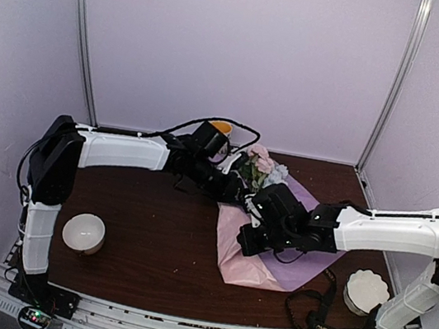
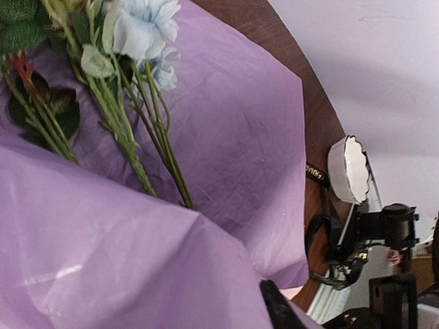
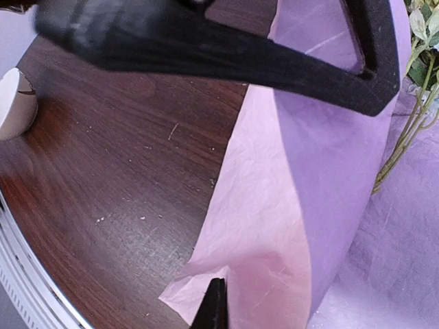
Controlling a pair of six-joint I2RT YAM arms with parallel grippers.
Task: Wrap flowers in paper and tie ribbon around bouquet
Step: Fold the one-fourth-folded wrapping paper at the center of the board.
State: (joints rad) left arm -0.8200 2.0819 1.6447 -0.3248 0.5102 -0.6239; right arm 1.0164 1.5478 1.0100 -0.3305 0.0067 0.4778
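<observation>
Wrapping is under way but far from finished: the flowers [image 1: 259, 164] lie on the paper [image 1: 257, 267] toward the far middle of the table [image 1: 152, 221], blooms pointing away from the arms and stems on the lilac face. One side of the sheet is turned over so its pink face shows. In the left wrist view that flap rises in front of the stems and covers their lower ends, so I judge this to be the first fold, with no cone formed yet. The right gripper [image 1: 253, 224] is clenched. With one fingertip [image 3: 215, 305] against the pink edge it appears to pinch the folded side, though the contact itself is not plainly shown. The left gripper [image 1: 229, 184] sits just beside the stems; only a sliver of one finger shows in its own view, so I cannot tell whether it is released or grasping. The ribbon [image 1: 318, 320] lies loosely near the right arm's base, just beside a white scalloped dish [image 1: 368, 290], well apart from the flowers and untouched. Left to do: roll the sheet round the stems, taper it, then fetch and tie the ribbon
</observation>
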